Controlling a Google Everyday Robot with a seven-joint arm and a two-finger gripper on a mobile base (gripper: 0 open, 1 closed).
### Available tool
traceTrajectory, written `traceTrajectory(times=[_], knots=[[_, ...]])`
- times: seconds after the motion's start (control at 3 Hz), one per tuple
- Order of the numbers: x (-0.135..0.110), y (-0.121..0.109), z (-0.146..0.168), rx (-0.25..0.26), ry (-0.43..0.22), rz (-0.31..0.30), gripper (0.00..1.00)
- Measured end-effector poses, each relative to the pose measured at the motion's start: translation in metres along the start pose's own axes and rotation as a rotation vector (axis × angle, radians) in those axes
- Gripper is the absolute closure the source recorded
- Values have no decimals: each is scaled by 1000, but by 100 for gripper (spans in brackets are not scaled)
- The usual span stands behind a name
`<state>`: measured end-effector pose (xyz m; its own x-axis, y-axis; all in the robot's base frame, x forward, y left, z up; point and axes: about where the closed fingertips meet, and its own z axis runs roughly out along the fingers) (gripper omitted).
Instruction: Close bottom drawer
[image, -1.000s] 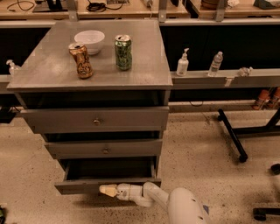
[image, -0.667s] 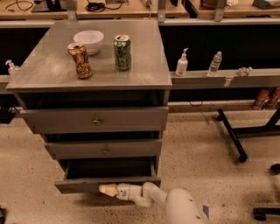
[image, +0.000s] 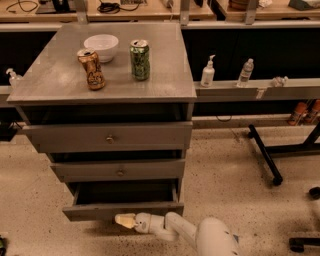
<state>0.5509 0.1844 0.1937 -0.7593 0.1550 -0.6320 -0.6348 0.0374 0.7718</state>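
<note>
Low at the foot of a grey desk (image: 60, 85) with three drawers, seen from the one camera looking down, the bottom drawer (image: 122, 211) stands pulled out, its dark boxy inside open to view beneath the shut middle drawer (image: 120, 170) and top drawer (image: 110, 137). A white robot arm (image: 200, 235) reaches in from the lower right along the floor, and its gripper (image: 125, 220) sits at the lower edge of the bottom drawer's front panel, touching it or just short of it. The pale fingers look closed together into one tip, holding nothing. Compared with a second ago almost nothing has shifted: the drawer is as far out and the gripper in nearly the same spot, so the push has likely not begun. On the desk stand a white bowl (image: 101, 46), a brown can (image: 92, 69) and a green can (image: 140, 60).
</note>
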Motion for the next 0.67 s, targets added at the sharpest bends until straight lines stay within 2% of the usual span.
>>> traceTrajectory(times=[0.33, 0.67], knots=[[21, 14, -16, 0, -3, 15, 100], [30, 1, -9, 10, 21, 37, 100]])
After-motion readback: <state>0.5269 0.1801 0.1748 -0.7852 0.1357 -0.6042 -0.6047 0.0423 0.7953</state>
